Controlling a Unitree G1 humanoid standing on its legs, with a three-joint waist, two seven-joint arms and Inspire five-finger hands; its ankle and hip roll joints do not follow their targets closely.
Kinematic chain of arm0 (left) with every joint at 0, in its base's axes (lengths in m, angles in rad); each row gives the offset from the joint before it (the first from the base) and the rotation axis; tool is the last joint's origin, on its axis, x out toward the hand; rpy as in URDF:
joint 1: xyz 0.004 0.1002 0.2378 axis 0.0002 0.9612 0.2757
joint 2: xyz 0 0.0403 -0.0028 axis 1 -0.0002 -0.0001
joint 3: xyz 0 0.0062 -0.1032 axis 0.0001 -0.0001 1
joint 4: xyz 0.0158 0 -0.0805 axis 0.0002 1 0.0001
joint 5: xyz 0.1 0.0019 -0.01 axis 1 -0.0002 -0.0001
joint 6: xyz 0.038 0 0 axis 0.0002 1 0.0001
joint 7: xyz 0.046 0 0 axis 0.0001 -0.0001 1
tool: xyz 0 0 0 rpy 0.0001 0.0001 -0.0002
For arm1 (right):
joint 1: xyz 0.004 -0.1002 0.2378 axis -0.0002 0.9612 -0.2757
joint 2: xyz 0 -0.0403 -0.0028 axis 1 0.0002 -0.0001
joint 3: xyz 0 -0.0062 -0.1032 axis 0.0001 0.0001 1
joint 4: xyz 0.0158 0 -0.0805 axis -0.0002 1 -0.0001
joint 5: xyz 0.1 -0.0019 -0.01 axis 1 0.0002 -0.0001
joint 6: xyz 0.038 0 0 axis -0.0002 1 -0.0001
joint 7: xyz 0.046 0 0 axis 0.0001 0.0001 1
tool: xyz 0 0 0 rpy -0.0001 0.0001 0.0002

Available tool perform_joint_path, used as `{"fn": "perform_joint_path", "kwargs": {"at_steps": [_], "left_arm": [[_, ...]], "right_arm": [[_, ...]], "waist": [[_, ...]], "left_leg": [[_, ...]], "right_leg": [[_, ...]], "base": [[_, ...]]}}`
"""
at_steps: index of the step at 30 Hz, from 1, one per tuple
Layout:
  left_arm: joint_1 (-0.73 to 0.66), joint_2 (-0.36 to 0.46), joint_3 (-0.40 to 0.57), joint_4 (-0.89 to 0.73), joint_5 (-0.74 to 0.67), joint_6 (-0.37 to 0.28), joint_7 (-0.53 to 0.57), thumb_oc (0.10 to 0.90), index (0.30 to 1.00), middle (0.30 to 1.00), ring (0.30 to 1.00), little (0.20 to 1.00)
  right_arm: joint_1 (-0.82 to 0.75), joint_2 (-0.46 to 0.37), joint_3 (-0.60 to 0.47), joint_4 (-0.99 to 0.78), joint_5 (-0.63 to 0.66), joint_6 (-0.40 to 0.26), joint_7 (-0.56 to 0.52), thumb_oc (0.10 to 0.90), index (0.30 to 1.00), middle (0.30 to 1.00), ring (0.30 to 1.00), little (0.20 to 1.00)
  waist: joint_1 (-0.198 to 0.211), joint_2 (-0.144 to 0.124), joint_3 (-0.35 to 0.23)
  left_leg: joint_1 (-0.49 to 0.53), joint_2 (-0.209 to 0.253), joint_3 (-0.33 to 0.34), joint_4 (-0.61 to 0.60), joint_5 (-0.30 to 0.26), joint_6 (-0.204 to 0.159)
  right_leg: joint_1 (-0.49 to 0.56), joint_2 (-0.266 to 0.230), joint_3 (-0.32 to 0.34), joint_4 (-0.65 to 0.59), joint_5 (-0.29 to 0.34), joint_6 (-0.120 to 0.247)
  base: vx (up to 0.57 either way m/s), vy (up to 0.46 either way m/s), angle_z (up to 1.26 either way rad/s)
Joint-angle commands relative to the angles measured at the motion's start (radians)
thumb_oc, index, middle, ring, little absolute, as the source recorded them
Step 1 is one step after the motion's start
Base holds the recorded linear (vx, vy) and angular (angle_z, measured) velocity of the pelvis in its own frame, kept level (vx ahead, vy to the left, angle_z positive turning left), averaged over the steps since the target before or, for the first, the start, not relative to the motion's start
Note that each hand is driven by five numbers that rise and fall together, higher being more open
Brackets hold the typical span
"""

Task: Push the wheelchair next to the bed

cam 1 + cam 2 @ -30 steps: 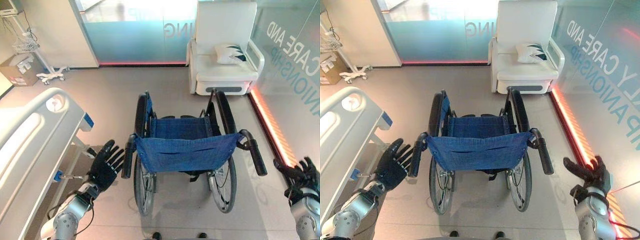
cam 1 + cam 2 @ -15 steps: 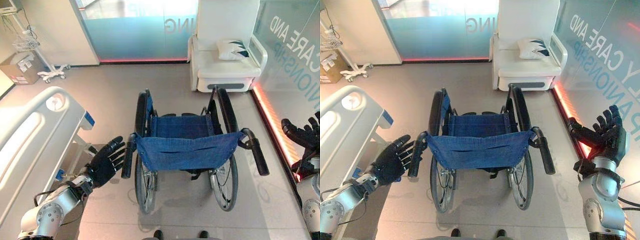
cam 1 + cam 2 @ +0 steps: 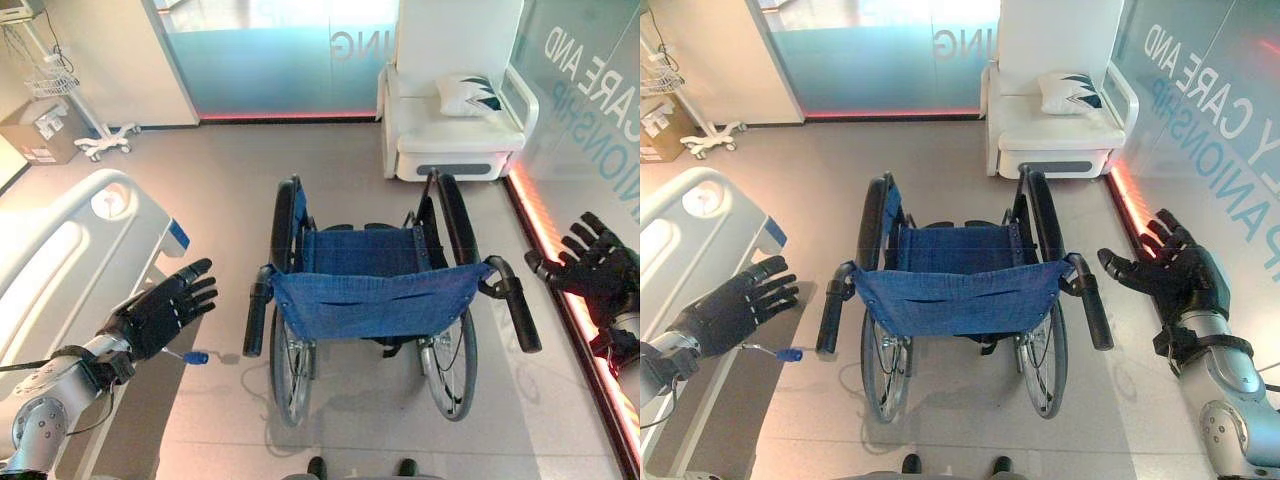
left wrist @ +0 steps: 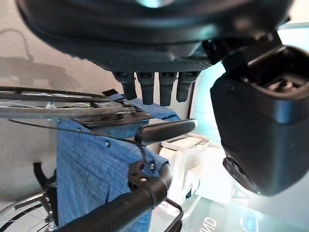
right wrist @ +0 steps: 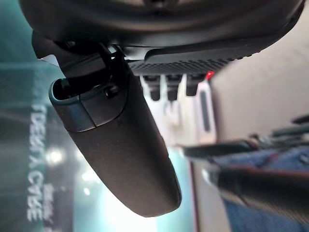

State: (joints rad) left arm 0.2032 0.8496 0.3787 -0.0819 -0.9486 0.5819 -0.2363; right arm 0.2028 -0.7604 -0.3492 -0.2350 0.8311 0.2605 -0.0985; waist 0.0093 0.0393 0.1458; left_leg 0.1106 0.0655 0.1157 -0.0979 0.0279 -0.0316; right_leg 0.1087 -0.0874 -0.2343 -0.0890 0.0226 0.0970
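Beside wheelchair grips | left hand, right hand spread, apart

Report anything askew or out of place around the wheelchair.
Nothing stands out. The wheelchair stands upright on its wheels, and the bed and armchair look in order. Left hand and right hand are open.

A wheelchair stands at the centre of the floor, its back toward the camera, with a bed to its left and an armchair beyond it to the right, a cushion on the seat. The left hand hangs between the bed and the wheelchair's left handle, apart from both. The right hand hangs just right of the right handle, not touching it.
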Motion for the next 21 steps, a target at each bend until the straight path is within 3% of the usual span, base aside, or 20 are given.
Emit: {"fn": "perform_joint_path", "kwargs": {"at_steps": [1,8,21], "left_arm": [[-0.042,0.121,0.083,-0.053,-0.051,-0.147,-0.027,0.8,0.9,0.9,0.9,0.9],[-0.007,0.142,0.104,-0.109,-0.058,-0.141,-0.007,0.8,0.9,0.9,0.9,0.9],[0.012,0.163,0.068,-0.13,-0.078,-0.13,-0.008,0.8,0.9,0.9,0.9,0.9]], "right_arm": [[-0.066,-0.145,-0.097,-0.097,-0.048,-0.025,0.037,0.8,0.9,0.9,0.9,0.9],[-0.026,-0.208,-0.108,-0.127,-0.069,0.096,0.088,0.8,0.9,0.9,0.9,0.9],[-0.03,-0.267,-0.019,-0.071,-0.096,0.183,0.123,0.8,0.9,0.9,0.9,0.9]], "waist": [[-0.02,-0.013,-0.052],[-0.014,-0.021,-0.05],[0.002,-0.032,-0.042]], "left_leg": [[0.005,-0.03,0.067,0.011,-0.054,-0.013],[0.004,-0.029,0.067,0.011,-0.05,-0.016],[0.007,-0.023,0.061,0.011,-0.041,-0.022]], "right_leg": [[-0.015,-0.006,0.015,0.027,-0.037,0.035],[-0.012,-0.003,0.009,0.027,-0.038,0.034],[-0.001,0.002,-0.011,0.02,-0.037,0.032]], "base": [[0.0,0.0,0.0],[0.0,0.0,0.0],[0.0,0.0,0.0]]}}
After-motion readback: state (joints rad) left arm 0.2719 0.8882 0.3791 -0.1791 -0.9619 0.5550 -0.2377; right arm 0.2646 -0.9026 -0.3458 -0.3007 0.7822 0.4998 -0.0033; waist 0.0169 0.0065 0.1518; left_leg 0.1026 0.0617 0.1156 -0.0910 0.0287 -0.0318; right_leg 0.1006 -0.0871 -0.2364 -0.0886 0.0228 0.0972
